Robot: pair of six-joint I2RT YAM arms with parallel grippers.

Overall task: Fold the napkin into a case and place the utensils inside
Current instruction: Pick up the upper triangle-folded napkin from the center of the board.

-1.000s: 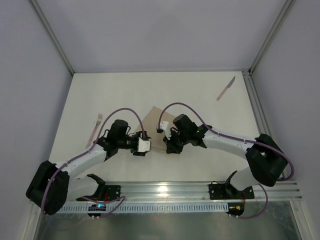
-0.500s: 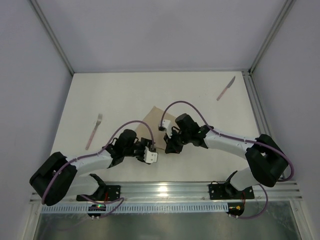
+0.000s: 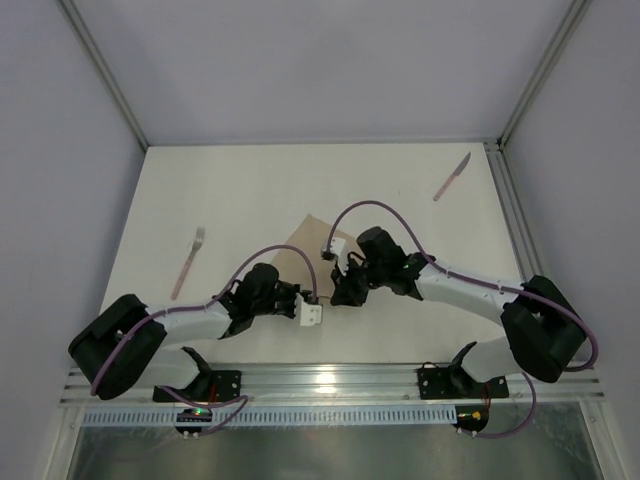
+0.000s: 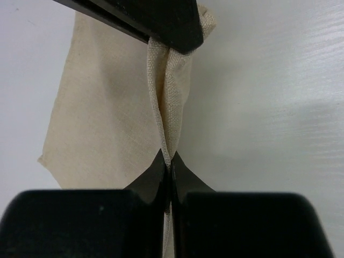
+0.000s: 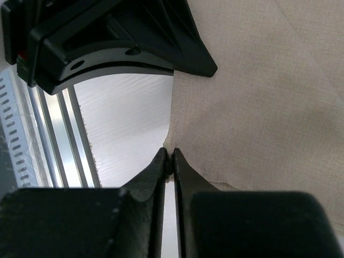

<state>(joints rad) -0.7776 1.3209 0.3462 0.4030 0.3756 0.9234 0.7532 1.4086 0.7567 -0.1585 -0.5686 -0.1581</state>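
Note:
The beige napkin (image 3: pixel 303 243) lies mid-table, its near part hidden under both wrists. My left gripper (image 3: pixel 317 301) is shut on a raised fold of the napkin (image 4: pixel 102 123), which runs up between its tips (image 4: pixel 171 160). My right gripper (image 3: pixel 336 297) pinches the napkin's near corner (image 5: pixel 258 97) between almost closed tips (image 5: pixel 171 156). The two grippers meet nose to nose. The pink-handled fork (image 3: pixel 189 262) lies at the left. The pink-handled knife (image 3: pixel 452 177) lies at the far right. No case shape shows.
A metal rail (image 3: pixel 330 380) runs along the near table edge, right behind the grippers. Frame posts (image 3: pixel 110 85) and side walls bound the table. Purple cables (image 3: pixel 365 208) loop above both wrists.
My left arm has come down to the napkin's near corner and its jaws have closed on the cloth. The right gripper stayed in place, its jaws a touch looser.

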